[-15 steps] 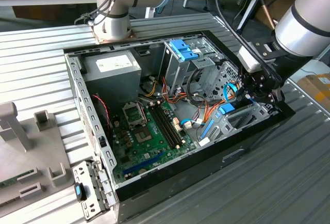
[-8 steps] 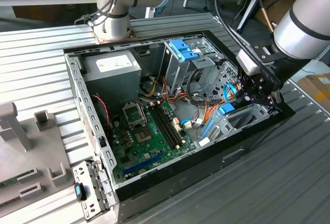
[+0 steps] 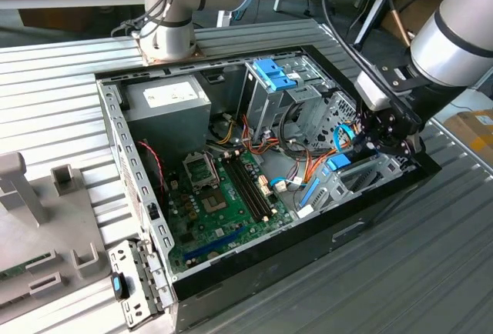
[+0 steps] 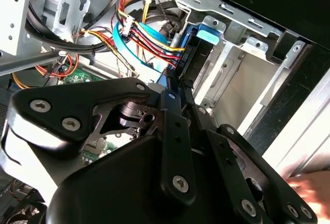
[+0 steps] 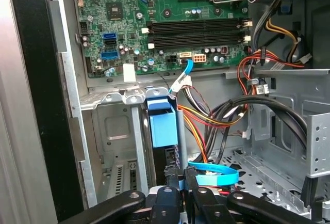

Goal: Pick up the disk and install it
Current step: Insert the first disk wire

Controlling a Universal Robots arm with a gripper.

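I have the gripper down inside the open computer case, at the drive bay on the exterior view's right, close to the case's front wall. The disk stands on edge in the first wrist view, its blue carrier frame uppermost, partly sunk into a slot of the metal bay beside the motherboard. The fingers are clenched on the disk's near edge; in the second wrist view the same blue edge runs up from between them toward the bundle of red and yellow cables.

I judge the pickup done and the installing step in hand: the disk is in its bay but, as far as I can tell, not yet fully seated. What this calls for is a straight push along the slot, keeping the disk square to the rails and clear of the blue ribbon cable lying just beside it.
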